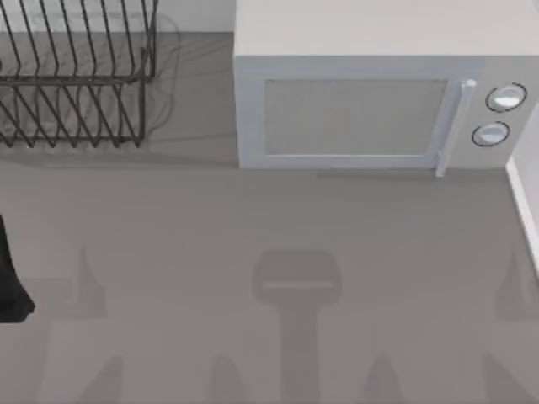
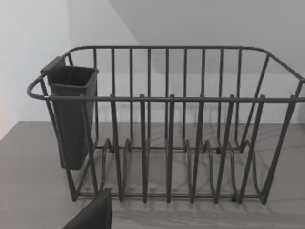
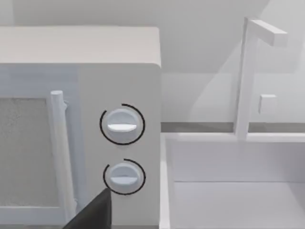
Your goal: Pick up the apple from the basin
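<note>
Left hand: just a dark sliver of it facing the dish rack, can't tell if it's open or closed
Right hand: same deal, can't tell, it's pointed at the microwave knobs and the white basin
Apple: can't spot it, what I can see of the basin looks bare
Counter: rack back left, microwave back middle, basin at the right edge

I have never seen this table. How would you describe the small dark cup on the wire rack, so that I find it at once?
Start from the big white microwave at the back of the table, then look to the table's back left, where a dark wire dish rack stands. The cup is a tall, solid dark holder hung on one end of the rack's rim; everything else there is thin open wire.
</note>
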